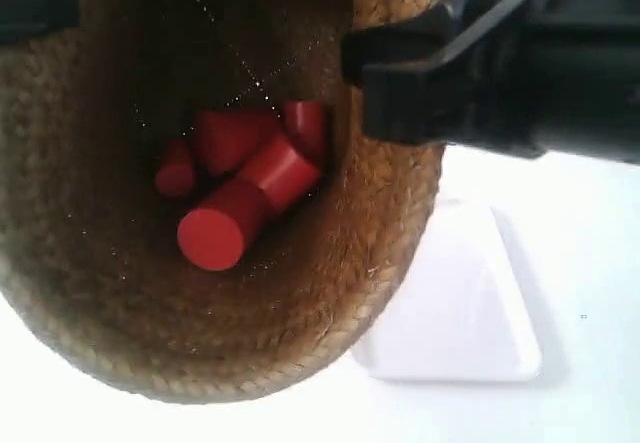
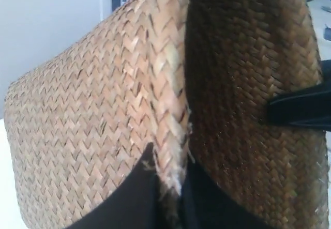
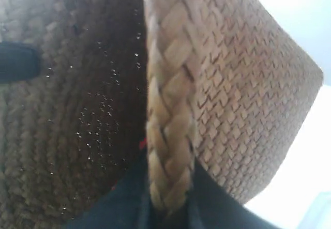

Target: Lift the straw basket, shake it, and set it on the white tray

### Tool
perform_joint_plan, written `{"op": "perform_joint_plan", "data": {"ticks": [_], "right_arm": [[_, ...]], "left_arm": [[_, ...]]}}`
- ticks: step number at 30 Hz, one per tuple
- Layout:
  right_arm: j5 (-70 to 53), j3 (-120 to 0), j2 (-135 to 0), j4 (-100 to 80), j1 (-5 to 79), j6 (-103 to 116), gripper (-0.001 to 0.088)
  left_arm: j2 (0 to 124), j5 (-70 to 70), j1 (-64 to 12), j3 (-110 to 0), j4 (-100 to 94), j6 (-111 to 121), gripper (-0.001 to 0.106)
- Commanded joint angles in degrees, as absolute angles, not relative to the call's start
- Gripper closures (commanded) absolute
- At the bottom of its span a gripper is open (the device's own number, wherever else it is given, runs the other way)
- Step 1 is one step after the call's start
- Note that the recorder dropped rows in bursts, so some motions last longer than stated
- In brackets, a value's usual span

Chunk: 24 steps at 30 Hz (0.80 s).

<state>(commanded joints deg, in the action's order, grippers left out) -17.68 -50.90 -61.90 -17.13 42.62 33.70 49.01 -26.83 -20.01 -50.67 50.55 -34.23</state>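
Looming closest to the exterior camera, the large round golden-brown woven straw basket (image 1: 390, 233) hangs in the air, tipped so that we look into its dark inside, where several red cylindrical blocks (image 1: 245, 188) lie in a loose heap. We judge it light and fairly stiff for straw, though the wall should give under a pinch and the loose load will slide about when shaken. The braided rim, thick and rough, is therefore the place to hold, at two opposite points. It is held just so: the left arm's fingers (image 2: 129, 203) are closed on the rim, one inside and one outside, and the right arm's fingers (image 3: 114, 213) pinch the braid likewise. The arm at the exterior view's right (image 1: 500, 73) reaches in level with the rim; the other shows only at the far left edge. Below and to the right, the flat glossy white rectangular tray (image 1: 470, 313) lies on the white table (image 1: 600, 263), its left edge hidden behind the basket.
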Motion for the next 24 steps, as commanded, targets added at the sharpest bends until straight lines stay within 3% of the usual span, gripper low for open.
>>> {"op": "perform_joint_plan", "data": {"ticks": [3,5,9,13,17,20,24], "right_arm": [[-23.4,-54.2,-58.3,-6.6,44.4,28.0,0.0868],[-20.7,-54.5,-54.7,-3.7,46.6,23.3,0.0868],[-8.2,-48.4,-59.5,-15.6,43.5,32.8,0.0868],[-20.4,-52.7,-60.7,-11.1,41.4,34.6,0.0868],[-17.1,-53.7,-52.5,-9.4,44.7,29.6,0.0868],[-12.3,-49.7,-55.3,-19.2,43.0,33.2,0.0868],[-22.6,-52.2,-57.6,-15.1,41.2,37.7,0.0868]], "left_arm": [[46.9,-36.0,-20.0,-56.3,50.3,-33.6,0.105],[44.4,-36.0,-20.0,-58.4,49.2,-33.3,0.105],[47.7,-24.8,-20.0,-49.2,46.1,-30.1,0.105],[49.1,-31.9,-20.0,-50.1,47.8,-29.6,0.105],[44.0,-30.2,-20.0,-54.2,45.6,-29.9,0.105],[46.1,-20.9,-20.0,-49.1,45.9,-28.9,0.105],[47.7,-29.1,-20.1,-51.8,48.6,-27.5,0.105]]}}
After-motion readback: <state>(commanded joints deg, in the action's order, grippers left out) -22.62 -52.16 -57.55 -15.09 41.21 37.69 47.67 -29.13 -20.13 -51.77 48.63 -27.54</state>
